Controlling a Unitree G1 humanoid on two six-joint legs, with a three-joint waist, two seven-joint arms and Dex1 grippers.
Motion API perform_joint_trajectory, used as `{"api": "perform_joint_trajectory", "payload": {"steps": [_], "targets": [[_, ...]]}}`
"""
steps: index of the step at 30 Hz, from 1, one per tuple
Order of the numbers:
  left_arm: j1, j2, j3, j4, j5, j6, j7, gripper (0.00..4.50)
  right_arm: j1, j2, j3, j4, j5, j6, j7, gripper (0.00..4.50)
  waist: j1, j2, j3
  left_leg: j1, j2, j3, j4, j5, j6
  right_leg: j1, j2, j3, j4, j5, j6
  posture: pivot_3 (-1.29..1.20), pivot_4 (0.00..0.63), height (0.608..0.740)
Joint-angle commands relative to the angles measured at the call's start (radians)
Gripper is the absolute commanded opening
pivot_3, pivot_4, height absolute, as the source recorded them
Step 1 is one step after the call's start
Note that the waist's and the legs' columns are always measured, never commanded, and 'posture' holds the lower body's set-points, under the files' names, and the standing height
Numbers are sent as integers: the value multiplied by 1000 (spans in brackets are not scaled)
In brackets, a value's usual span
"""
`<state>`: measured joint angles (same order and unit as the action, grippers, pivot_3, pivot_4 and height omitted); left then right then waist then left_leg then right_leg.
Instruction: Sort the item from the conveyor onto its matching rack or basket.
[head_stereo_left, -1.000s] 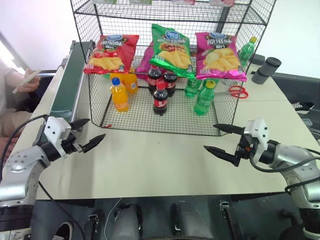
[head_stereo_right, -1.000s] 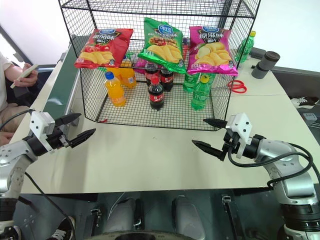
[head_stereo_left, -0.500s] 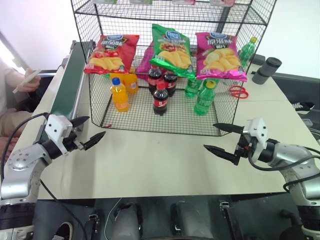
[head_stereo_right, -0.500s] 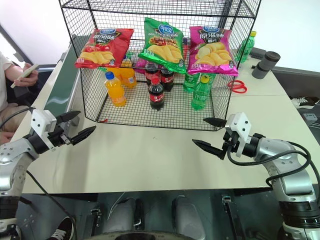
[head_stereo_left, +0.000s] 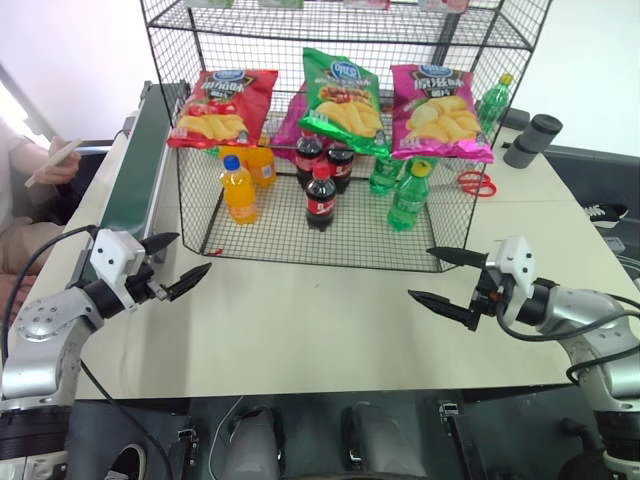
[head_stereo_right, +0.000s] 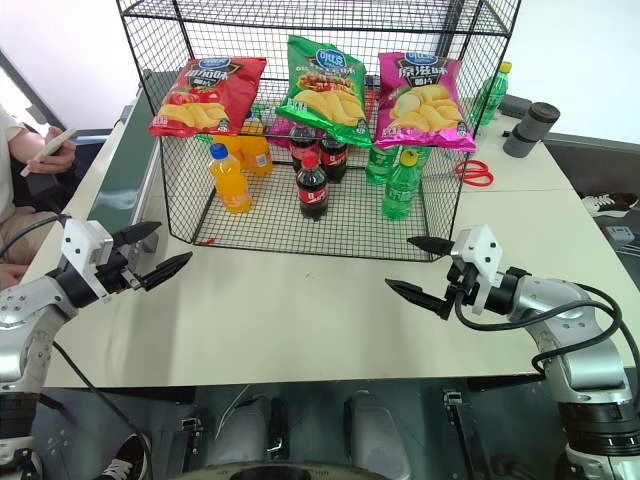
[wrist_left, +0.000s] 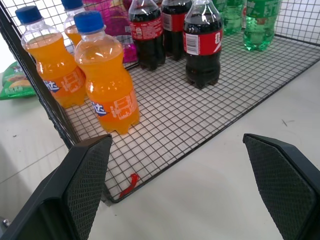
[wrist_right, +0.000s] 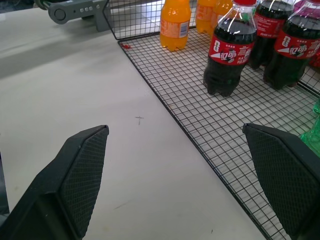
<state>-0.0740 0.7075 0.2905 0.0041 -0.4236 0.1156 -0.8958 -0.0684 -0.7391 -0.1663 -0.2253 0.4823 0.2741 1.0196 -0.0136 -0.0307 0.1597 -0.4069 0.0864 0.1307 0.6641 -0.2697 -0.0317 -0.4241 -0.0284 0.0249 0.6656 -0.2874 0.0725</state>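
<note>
Green crisp bag (head_stereo_left: 343, 100) at rack (head_stereo_left: 300, 250) front edge

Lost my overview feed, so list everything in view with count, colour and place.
rack: one, black wire, on the table's far side
crisp bags: three on the rack front: red bag, green bag, pink bag
orange bottles: three seen, rack floor, left
cola bottles: three, centre
green bottles: at least three, right
conveyor: one, dark green, left
scissors: red, right of rack
left end effector: open, empty
right end effector: open, empty
</note>
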Motion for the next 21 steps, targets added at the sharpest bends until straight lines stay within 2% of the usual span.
{"api": "perform_joint_trajectory", "payload": {"steps": [1, 8, 21], "targets": [[-3, 6, 15, -38, -3, -14, 0, 4500, -31, -2, -3, 2, -2, -27, 10, 4469, 0, 0, 0, 0, 0, 0, 0, 0, 0, 0, 0, 0, 0, 0, 0, 0, 150, 740], [-3, 30, 17, -19, -31, 26, -53, 4500, -44, -8, 0, 19, -15, -44, 27, 4469, 0, 0, 0, 0, 0, 0, 0, 0, 0, 0, 0, 0, 0, 0, 0, 0, 150, 740], [-2, 7, -7, -38, -30, 56, -63, 4500, -30, -3, -1, 5, -29, -49, 22, 4469, 1, 0, 0, 0, 0, 0, 0, 0, 0, 0, 0, 0, 0, 0, 0, 0, 150, 740]]}}
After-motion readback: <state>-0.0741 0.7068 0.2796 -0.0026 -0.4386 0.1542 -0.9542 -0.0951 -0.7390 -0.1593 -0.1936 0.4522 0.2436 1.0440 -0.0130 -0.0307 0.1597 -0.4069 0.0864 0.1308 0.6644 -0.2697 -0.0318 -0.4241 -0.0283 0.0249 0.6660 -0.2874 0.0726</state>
